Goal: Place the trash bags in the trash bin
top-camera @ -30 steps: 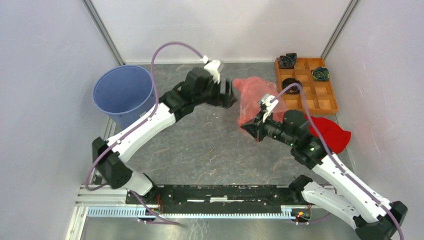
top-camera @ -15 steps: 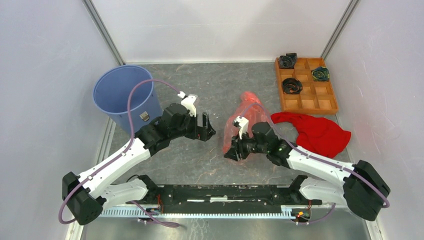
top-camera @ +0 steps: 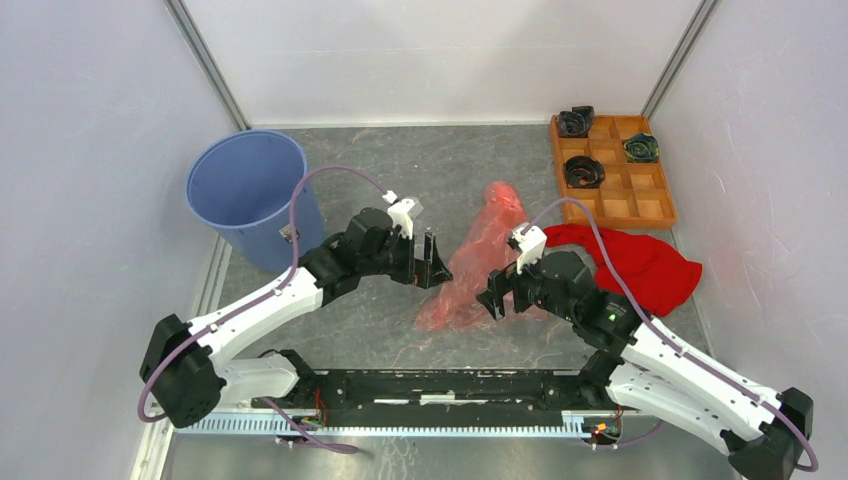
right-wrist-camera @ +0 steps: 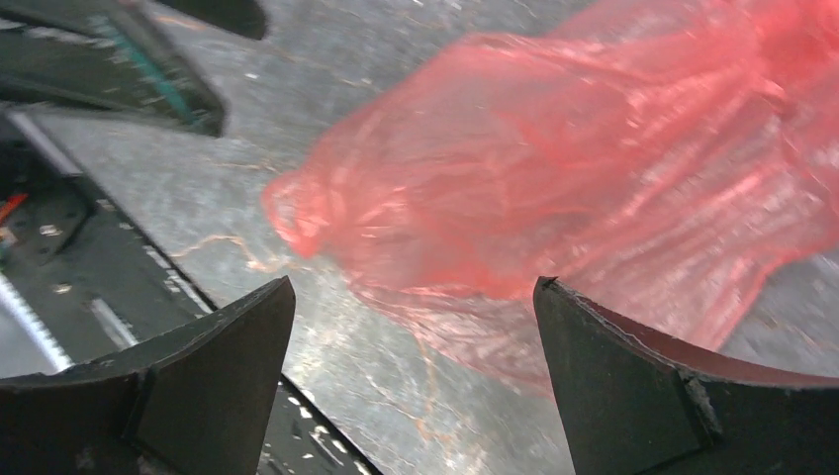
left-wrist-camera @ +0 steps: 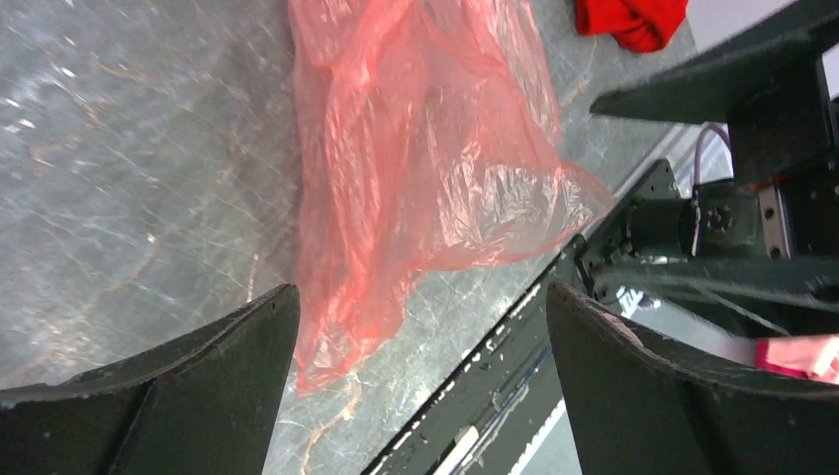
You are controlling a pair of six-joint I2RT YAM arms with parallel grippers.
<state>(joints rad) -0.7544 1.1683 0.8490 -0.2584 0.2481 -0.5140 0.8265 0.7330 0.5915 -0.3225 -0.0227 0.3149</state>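
Observation:
The trash bag (top-camera: 478,250), thin translucent red-pink film, lies stretched on the grey table between the two arms. My left gripper (top-camera: 432,262) stands open just left of it, and the left wrist view shows the bag (left-wrist-camera: 425,168) ahead of the left gripper (left-wrist-camera: 420,289), with nothing between the fingers. On the bag's right side my right gripper (top-camera: 497,296) is also open; in its wrist view the bag (right-wrist-camera: 594,178) lies just beyond the right gripper (right-wrist-camera: 414,282), and neither finger holds it. The trash bin (top-camera: 215,170), a round blue bucket, stands upright at the far left.
A solid red cloth (top-camera: 645,268) lies on the table behind the right arm, and its edge shows as the red cloth (left-wrist-camera: 633,20) in the left wrist view. An orange compartmented tray (top-camera: 630,205) with dark items sits at the back right. White walls enclose the table.
The right gripper has opened and let go of the bag, which has dropped and spread along the table. The left gripper has come down and closed in on the bag's left side.

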